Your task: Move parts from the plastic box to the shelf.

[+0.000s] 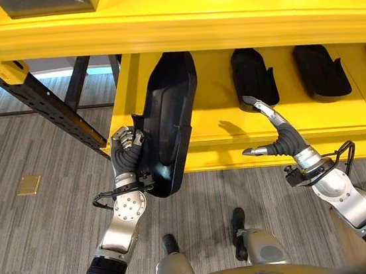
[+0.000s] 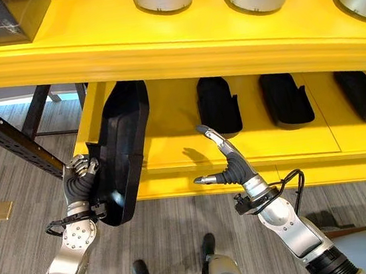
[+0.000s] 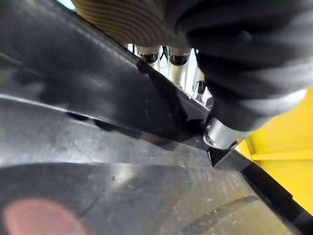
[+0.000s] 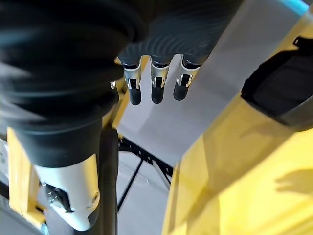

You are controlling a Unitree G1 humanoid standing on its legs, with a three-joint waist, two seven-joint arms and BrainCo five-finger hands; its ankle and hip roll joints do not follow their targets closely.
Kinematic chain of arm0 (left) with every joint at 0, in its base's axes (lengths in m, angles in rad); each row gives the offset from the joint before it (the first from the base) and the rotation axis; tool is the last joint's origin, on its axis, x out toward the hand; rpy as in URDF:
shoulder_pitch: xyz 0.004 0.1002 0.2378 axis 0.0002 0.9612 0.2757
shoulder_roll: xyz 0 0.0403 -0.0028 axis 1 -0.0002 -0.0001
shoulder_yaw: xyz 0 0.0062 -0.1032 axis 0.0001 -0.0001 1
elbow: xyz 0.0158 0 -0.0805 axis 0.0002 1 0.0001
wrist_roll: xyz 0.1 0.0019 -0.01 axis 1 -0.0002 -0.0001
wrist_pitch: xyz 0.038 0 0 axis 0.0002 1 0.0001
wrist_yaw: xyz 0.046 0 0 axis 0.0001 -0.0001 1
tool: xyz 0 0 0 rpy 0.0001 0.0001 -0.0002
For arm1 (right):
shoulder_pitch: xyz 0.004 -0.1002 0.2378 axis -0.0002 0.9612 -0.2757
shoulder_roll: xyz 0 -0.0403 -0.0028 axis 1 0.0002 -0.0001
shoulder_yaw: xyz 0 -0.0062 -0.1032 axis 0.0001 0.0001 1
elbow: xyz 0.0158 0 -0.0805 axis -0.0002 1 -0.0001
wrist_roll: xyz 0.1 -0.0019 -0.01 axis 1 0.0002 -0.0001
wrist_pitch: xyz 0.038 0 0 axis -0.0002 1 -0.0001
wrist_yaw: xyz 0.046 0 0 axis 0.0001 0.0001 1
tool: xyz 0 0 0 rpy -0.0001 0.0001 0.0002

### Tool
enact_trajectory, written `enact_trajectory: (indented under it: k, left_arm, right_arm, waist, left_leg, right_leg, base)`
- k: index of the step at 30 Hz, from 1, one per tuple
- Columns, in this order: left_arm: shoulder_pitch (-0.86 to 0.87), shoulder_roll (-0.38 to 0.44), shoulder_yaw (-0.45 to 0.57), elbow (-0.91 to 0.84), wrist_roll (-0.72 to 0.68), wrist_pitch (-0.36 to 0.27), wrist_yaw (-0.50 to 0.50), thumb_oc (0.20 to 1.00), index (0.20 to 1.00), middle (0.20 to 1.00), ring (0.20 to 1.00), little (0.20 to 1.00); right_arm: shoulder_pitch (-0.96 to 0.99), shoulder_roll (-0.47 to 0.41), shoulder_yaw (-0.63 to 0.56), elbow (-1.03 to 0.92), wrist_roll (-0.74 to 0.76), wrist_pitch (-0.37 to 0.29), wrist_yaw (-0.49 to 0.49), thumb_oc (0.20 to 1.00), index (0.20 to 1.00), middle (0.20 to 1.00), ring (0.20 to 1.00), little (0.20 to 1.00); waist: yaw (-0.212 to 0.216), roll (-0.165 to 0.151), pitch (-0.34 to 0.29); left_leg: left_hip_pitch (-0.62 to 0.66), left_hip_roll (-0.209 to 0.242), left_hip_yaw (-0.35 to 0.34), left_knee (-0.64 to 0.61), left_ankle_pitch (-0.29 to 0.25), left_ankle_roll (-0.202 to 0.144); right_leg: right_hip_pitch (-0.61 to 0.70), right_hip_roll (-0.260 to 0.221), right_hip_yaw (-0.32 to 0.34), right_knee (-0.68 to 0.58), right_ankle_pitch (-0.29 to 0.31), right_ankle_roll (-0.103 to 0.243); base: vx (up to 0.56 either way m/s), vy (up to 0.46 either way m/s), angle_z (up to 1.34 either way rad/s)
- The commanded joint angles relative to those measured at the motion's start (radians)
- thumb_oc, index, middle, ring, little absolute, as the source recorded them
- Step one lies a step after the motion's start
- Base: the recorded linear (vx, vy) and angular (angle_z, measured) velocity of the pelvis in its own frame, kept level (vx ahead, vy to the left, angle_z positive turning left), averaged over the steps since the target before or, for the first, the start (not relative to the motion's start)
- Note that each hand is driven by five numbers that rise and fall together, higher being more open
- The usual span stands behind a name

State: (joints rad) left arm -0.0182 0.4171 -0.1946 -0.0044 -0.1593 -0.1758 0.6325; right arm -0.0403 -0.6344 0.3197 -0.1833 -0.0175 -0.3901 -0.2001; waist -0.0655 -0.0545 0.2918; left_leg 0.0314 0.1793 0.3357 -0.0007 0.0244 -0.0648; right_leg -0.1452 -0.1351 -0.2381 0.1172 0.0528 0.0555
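Gripping the black part (image 1: 168, 129) upright, the left hand (image 1: 126, 150) is tipping it toward the yellow shelf (image 1: 223, 139) while the right hand (image 1: 273, 136) is hovering beside it, fingers released.

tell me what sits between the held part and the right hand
Nothing: bare yellow shelf, seen in both eye views. The left hand grips the black part; the right hand is open and empty.

A black part (image 1: 171, 122) leans at the shelf's (image 1: 223, 135) left front edge, with three more parts (image 2: 219, 106) lying on it to the right
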Motion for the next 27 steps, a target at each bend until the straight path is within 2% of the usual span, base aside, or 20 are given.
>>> enact_trajectory:
  k: [1,2,4,7,9,10,11,12,14,16,17,19,21,24,26,27]
  left_arm:
    - [-0.026,0.008,0.054,-0.068,-0.038,-0.067,0.061,0.2,0.2,0.2,0.2,0.2]
    - [-0.028,0.004,0.058,-0.067,-0.04,-0.067,0.066,0.2,0.2,0.2,0.2,0.2]
    - [-0.034,0.003,0.066,-0.069,-0.042,-0.06,0.089,0.2,0.2,0.2,0.2,0.2]
    - [-0.039,0.006,0.08,-0.059,-0.035,-0.064,0.113,0.2,0.2,0.2,0.2,0.2]
    - [-0.044,0.012,0.087,-0.061,-0.038,-0.065,0.121,0.2,0.2,0.2,0.2,0.2]
    - [-0.041,0.012,0.09,-0.058,-0.044,-0.064,0.123,0.2,0.2,0.2,0.2,0.2]
    - [-0.04,0.012,0.091,-0.057,-0.049,-0.064,0.123,0.2,0.2,0.2,0.2,0.2]
    - [-0.037,0.011,0.092,-0.054,-0.055,-0.066,0.122,0.2,0.2,0.2,0.2,0.2]
    - [-0.018,0.011,0.092,-0.046,-0.064,-0.096,0.113,0.2,0.2,0.2,0.2,0.2]
    - [-0.017,0.007,0.087,-0.044,-0.073,-0.109,0.112,0.2,0.2,0.2,0.2,0.2]
    - [-0.019,0.006,0.082,-0.038,-0.083,-0.12,0.115,0.2,0.2,0.2,0.2,0.2]
    - [-0.036,0.0,0.073,-0.022,-0.093,-0.128,0.108,0.2,0.2,0.2,0.2,0.2]
    - [-0.054,-0.007,0.061,-0.016,-0.074,-0.121,0.117,0.2,0.2,0.2,0.2,0.2]
    - [-0.07,-0.017,0.049,-0.009,-0.064,-0.107,0.135,0.2,0.2,0.2,0.2,0.2]
    - [-0.083,-0.017,0.057,-0.032,-0.033,-0.091,0.139,0.2,0.2,0.2,0.2,0.2]
    - [-0.093,-0.016,0.057,-0.032,-0.022,-0.094,0.139,0.2,0.2,0.2,0.2,0.2]
  right_arm:
    - [-0.012,0.034,-0.056,-0.11,0.076,-0.119,-0.072,1.0,1.0,1.0,1.0,1.0]
    - [-0.009,0.038,-0.068,-0.122,0.081,-0.13,-0.073,1.0,1.0,1.0,1.0,1.0]
    - [-0.002,0.043,-0.095,-0.149,0.09,-0.15,-0.076,1.0,1.0,1.0,1.0,1.0]
    - [0.007,0.042,-0.13,-0.181,0.125,-0.142,-0.046,1.0,1.0,1.0,1.0,1.0]
    - [0.014,0.04,-0.14,-0.197,0.101,-0.145,-0.044,1.0,1.0,1.0,1.0,1.0]
    - [0.013,0.038,-0.139,-0.196,0.094,-0.147,-0.045,1.0,1.0,1.0,1.0,1.0]
    - [0.013,0.037,-0.139,-0.197,0.095,-0.144,-0.045,1.0,1.0,1.0,1.0,1.0]
    - [0.013,0.035,-0.14,-0.198,0.098,-0.14,-0.045,1.0,1.0,1.0,1.0,1.0]
    - [0.019,0.019,-0.147,-0.207,0.112,-0.125,-0.056,1.0,1.0,1.0,1.0,1.0]
    - [0.019,0.006,-0.153,-0.209,0.133,-0.12,-0.052,1.0,1.0,1.0,1.0,1.0]
    - [0.014,-0.005,-0.154,-0.204,0.146,-0.12,-0.052,1.0,1.0,1.0,1.0,1.0]
    - [0.014,-0.008,-0.151,-0.202,0.161,-0.104,-0.063,1.0,1.0,1.0,1.0,1.0]
    - [0.016,0.003,-0.149,-0.198,0.167,-0.104,-0.082,1.0,1.0,1.0,1.0,1.0]
    - [-0.003,0.026,-0.152,-0.19,0.151,-0.106,-0.081,1.0,1.0,1.0,1.0,1.0]
    - [-0.062,0.026,-0.175,-0.205,0.182,-0.048,-0.077,1.0,1.0,1.0,1.0,1.0]
    - [-0.081,0.027,-0.179,-0.203,0.214,-0.032,-0.071,1.0,1.0,1.0,1.0,1.0]
  waist:
    - [-0.017,-0.004,-0.001]
    - [-0.023,0.006,0.001]
    - [-0.033,0.016,0.008]
    - [-0.053,0.029,0.015]
    - [-0.059,0.038,0.026]
    - [-0.061,0.042,0.032]
    - [-0.062,0.042,0.033]
    - [-0.065,0.043,0.033]
    - [-0.077,0.042,0.03]
    - [-0.083,0.044,0.031]
    - [-0.089,0.05,0.03]
    - [-0.095,0.059,0.033]
    - [-0.102,0.069,0.043]
    - [-0.092,0.075,0.06]
    - [-0.07,0.063,0.089]
    - [-0.065,0.059,0.099]
  left_leg:
    - [-0.007,-0.01,0.04,0.164,-0.126,0.025]
    - [-0.003,-0.005,0.027,0.173,-0.141,0.017]
    - [-0.013,0.0,0.033,0.194,-0.136,0.013]
    - [-0.022,0.009,0.058,0.232,-0.134,0.01]
    - [-0.062,0.041,0.059,0.314,-0.077,-0.014]
    - [-0.074,0.069,0.053,0.317,-0.039,-0.03]
    - [-0.075,0.079,0.052,0.31,-0.028,-0.035]
    - [-0.071,0.095,0.051,0.291,-0.005,-0.044]
    - [-0.066,0.184,0.059,0.178,0.144,-0.094]
    - [-0.075,0.208,0.067,0.156,0.172,-0.102]
    - [-0.057,0.205,0.085,0.127,0.147,-0.096]
    - [-0.055,0.202,0.107,0.112,0.145,-0.1]
    - [-0.072,0.19,0.12,0.136,0.119,-0.093]
    - [-0.075,0.149,0.103,0.139,0.07,-0.074]
    - [-0.106,0.117,0.058,0.178,-0.001,-0.054]
    - [-0.119,0.114,0.05,0.194,-0.013,-0.049]
  right_leg:
    - [0.096,0.031,-0.032,-0.028,-0.102,0.011]
    - [0.1,0.034,-0.024,-0.017,-0.123,0.017]
    - [0.086,0.035,-0.026,0.006,-0.14,0.008]
    - [0.063,0.032,-0.031,0.04,-0.166,-0.004]
    - [0.056,0.042,-0.03,0.051,-0.187,-0.027]
    - [0.051,0.045,-0.027,0.062,-0.195,-0.034]
    - [0.048,0.045,-0.027,0.067,-0.197,-0.036]
    - [0.043,0.043,-0.028,0.072,-0.199,-0.037]
    - [0.031,0.011,-0.042,0.09,-0.209,-0.041]
    - [0.028,-0.011,-0.046,0.097,-0.215,-0.041]
    - [0.02,-0.031,-0.055,0.11,-0.216,-0.035]
    - [0.005,-0.056,-0.065,0.13,-0.22,-0.028]
    - [0.002,-0.056,-0.064,0.136,-0.223,-0.026]
    - [-0.004,-0.063,-0.053,0.14,-0.203,-0.004]
    - [-0.039,-0.062,-0.033,0.177,-0.201,0.007]
    - [-0.049,-0.061,-0.03,0.188,-0.203,0.007]
  base:
    - [0.06,-0.027,-0.23]
    - [0.07,-0.032,-0.19]
    - [0.04,-0.046,-0.08]
    - [0.0,-0.064,-0.09]
    - [-0.01,-0.07,-0.01]
    - [0.0,-0.004,0.14]
    - [0.01,0.049,0.17]
    - [0.03,0.165,0.12]
    - [0.02,0.311,0.06]
    - [-0.02,0.278,0.23]
    - [-0.02,0.317,0.32]
    - [-0.03,0.28,0.23]
    - [-0.01,0.236,0.18]
    - [0.03,0.143,0.21]
    - [-0.03,0.062,0.05]
    - [-0.08,-0.02,-0.04]
